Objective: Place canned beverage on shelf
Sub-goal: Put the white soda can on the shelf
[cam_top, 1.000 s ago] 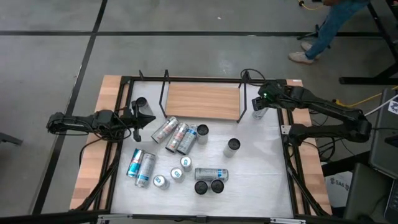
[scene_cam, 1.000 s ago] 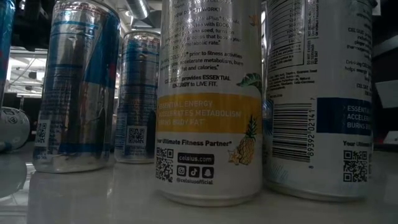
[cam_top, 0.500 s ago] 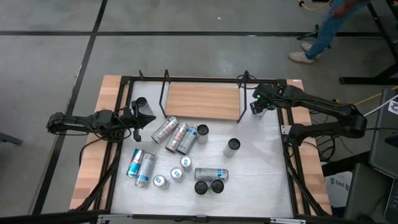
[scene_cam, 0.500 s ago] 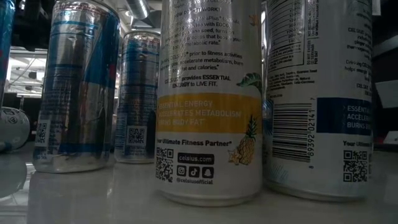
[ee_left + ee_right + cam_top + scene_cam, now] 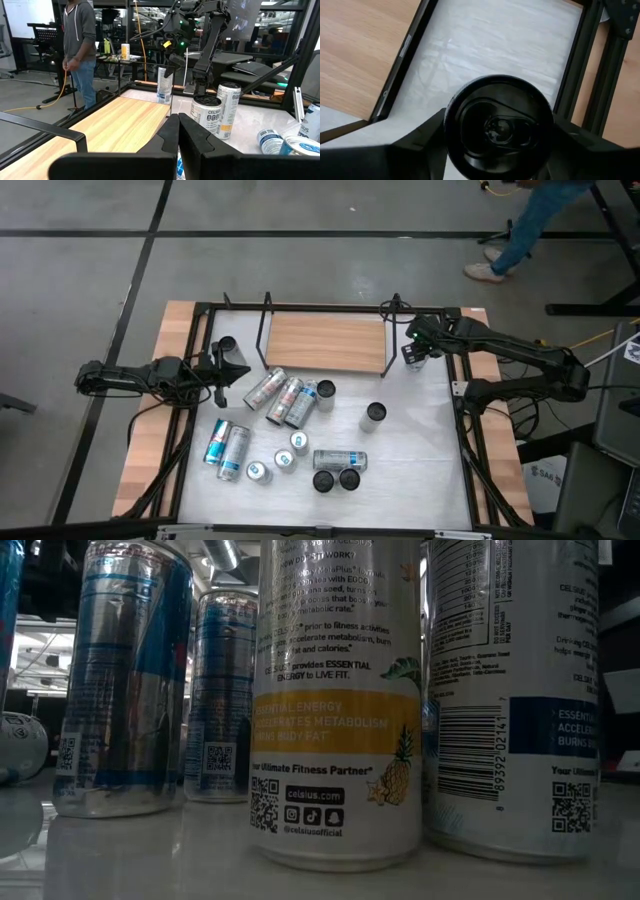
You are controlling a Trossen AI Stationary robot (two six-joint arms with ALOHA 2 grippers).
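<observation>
My right end effector (image 5: pixel 497 145) sits over an upright black-topped beverage can (image 5: pixel 499 134), one dark finger on each side of its rim; whether they are gripping yet I cannot tell. The can (image 5: pixel 414 352) stands on the white bench (image 5: pixel 420 440), just beside the right end of the shelf (image 5: pixel 325 342), a light-brown wooden board in a thin black rod frame. My left end effector (image 5: pixel 178 131) waits at the bench's left edge, fingers pressed together and empty. More cans, some lying (image 5: pixel 284 400) and some upright (image 5: pixel 373 415), are scattered on the bench in front of the shelf. A person (image 5: pixel 80 45) stands beyond the bench.
</observation>
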